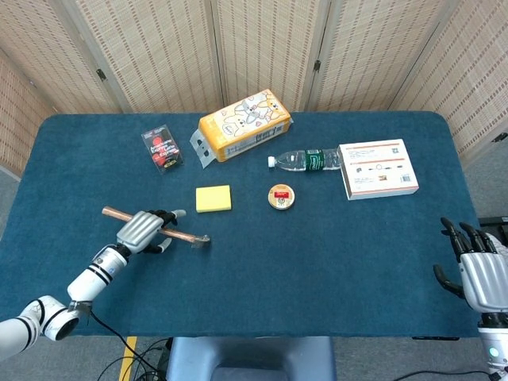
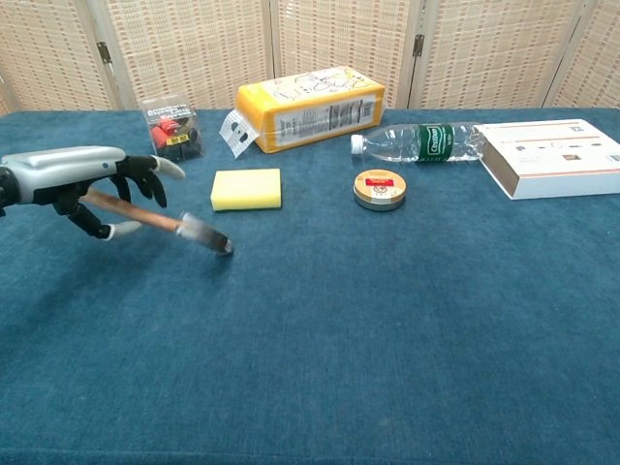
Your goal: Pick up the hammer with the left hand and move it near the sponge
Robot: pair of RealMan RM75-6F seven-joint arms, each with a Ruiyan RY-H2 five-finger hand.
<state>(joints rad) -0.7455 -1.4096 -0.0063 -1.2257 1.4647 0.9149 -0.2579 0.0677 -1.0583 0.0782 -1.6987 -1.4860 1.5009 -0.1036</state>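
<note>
Yellow sponge sits centre-left on the blue worktop. Lower left, the left hand is open, letting go of the hammer's wooden handle. Bottom right, the right hand holds nothing, fingers spread.

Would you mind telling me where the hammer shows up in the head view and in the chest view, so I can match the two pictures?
Head view: the hammer lies lower left, being released by the left hand, its head toward the camera side of the sponge.
Chest view: the hammer is at mid-left, its blurred head below and left of the sponge.
Shared landmark: the yellow sponge.
</note>
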